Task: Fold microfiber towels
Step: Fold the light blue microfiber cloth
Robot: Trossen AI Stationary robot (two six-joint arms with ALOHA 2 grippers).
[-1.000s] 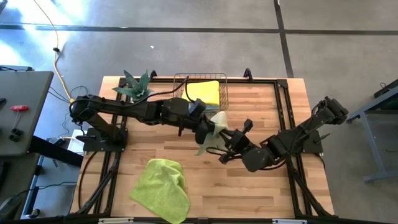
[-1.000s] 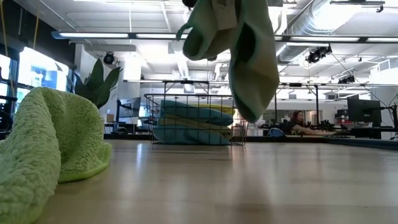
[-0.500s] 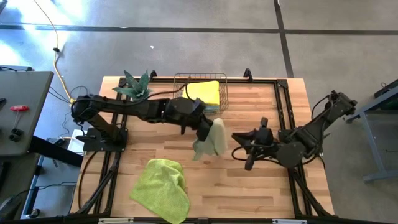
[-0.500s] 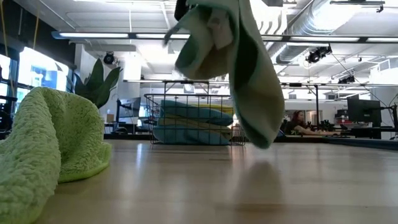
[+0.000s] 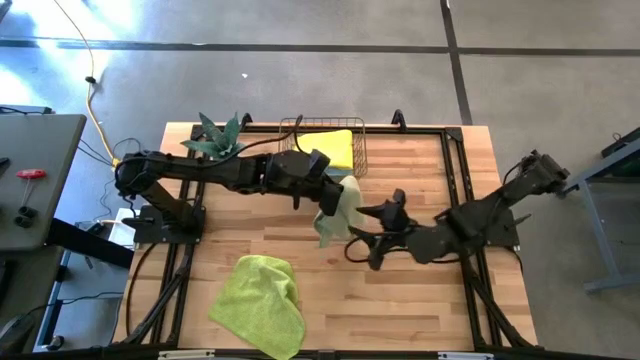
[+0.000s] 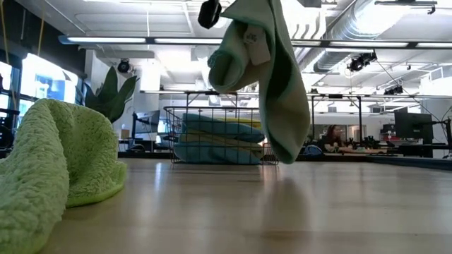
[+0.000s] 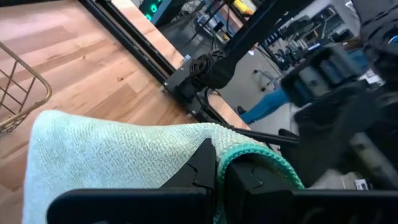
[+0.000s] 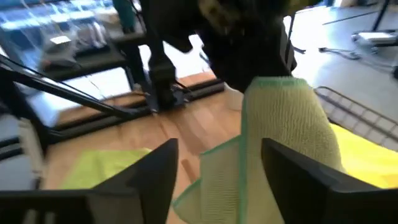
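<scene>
A pale sage towel hangs over the middle of the table from my left gripper, which is shut on it. In the low view the towel dangles in loose folds, its lower tip just above the wood. My right gripper stands open just to the towel's right. In its wrist view the towel hangs a little ahead of the spread fingers, and I see no touch. A lime green towel lies crumpled on the table near the front edge. My left gripper pinches the towel's green-hemmed edge between its two shut fingers. The fingers reach in from the table's left, slanting a little downward. The cloth drapes over and below them, slack and lifted clear of the table.
A wire basket at the far edge holds folded towels, a yellow one on top. A spiky green plant stands left of it. Bare wood lies to the right of the lime towel, near the front.
My right gripper has let go of the sage towel's lower part and opened. It drew back toward the table's right edge, then came in again beside the cloth. The freed lower part has swung and now hangs straight down. My left gripper has kept its hold.
</scene>
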